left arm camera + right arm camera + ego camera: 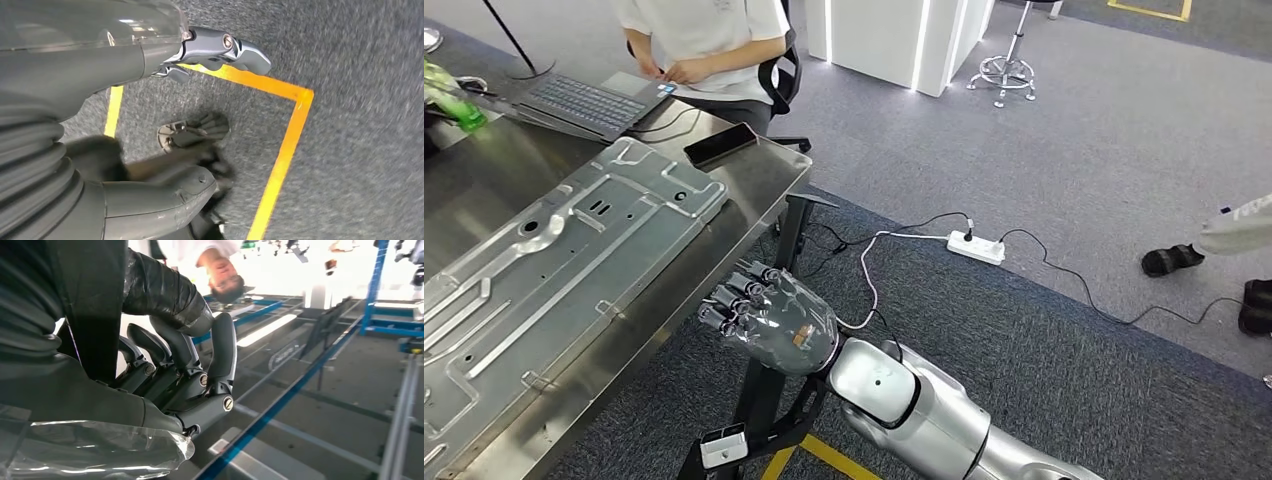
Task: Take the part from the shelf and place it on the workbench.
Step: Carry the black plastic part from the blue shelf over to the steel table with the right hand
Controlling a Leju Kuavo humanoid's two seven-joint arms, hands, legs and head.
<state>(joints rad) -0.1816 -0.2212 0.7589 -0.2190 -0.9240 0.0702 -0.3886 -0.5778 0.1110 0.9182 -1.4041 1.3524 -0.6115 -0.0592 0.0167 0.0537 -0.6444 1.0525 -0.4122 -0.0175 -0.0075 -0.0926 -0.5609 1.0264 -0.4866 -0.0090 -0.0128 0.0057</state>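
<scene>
Right hand (769, 320) sits at about 6 o'clock in the head view, raised off the edge of the table (764, 175), palm cover up. Its fingers (220, 347) are curled inward and bunched close together around a black bar; they stop just short of the table rim. Left hand (150, 65) hangs over grey carpet (360, 100) marked with a yellow tape line (287, 150); its fingers (235, 47) are open, nothing held. At 9 o'clock the part (554, 270), a large pressed sheet-metal panel with ribs and holes, lies flat on the steel table, running diagonally along its near edge. Beyond it at 11 o'clock: a black phone (721, 144) and an open laptop (584, 103). A seated person (704, 45) at 12 o'clock. At 2 o'clock, a white power strip (976, 247) on the carpet.
</scene>
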